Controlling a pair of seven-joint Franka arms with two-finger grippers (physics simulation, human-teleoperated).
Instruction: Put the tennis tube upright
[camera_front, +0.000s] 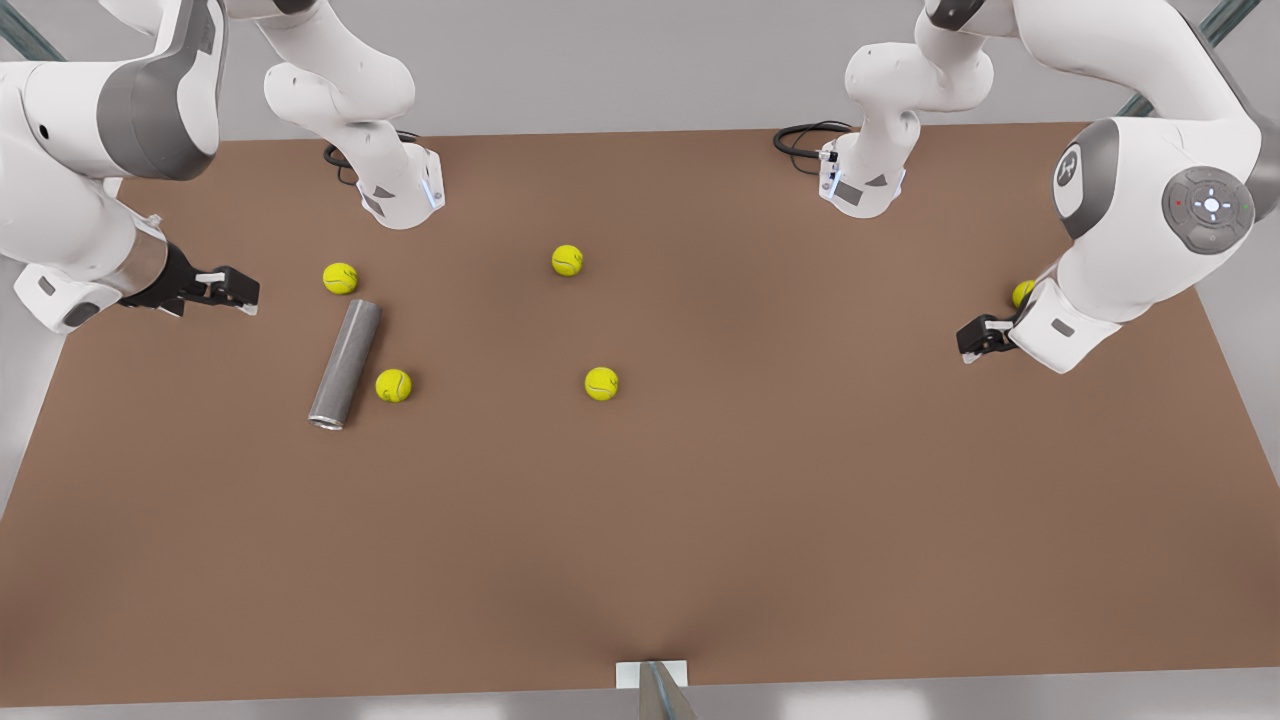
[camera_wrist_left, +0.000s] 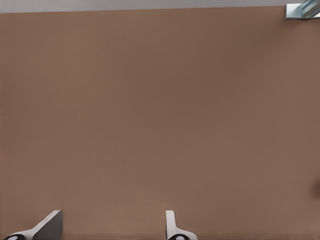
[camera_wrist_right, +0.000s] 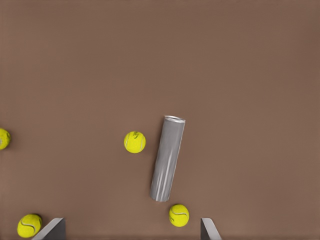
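While the tube (camera_front: 345, 364) lies flat, the right gripper (camera_front: 240, 290), spread, waits at its 10 o'clock; left gripper (camera_front: 968, 340) spread too; reaching comes next.

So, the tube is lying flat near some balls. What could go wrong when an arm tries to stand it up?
1. The tube is round and lies on its side, so a push from the open right gripper may roll it away.
2. Two balls sit close to it. Tipping the tube may knock them, or its end may land on one and fall. The left gripper waits far off.
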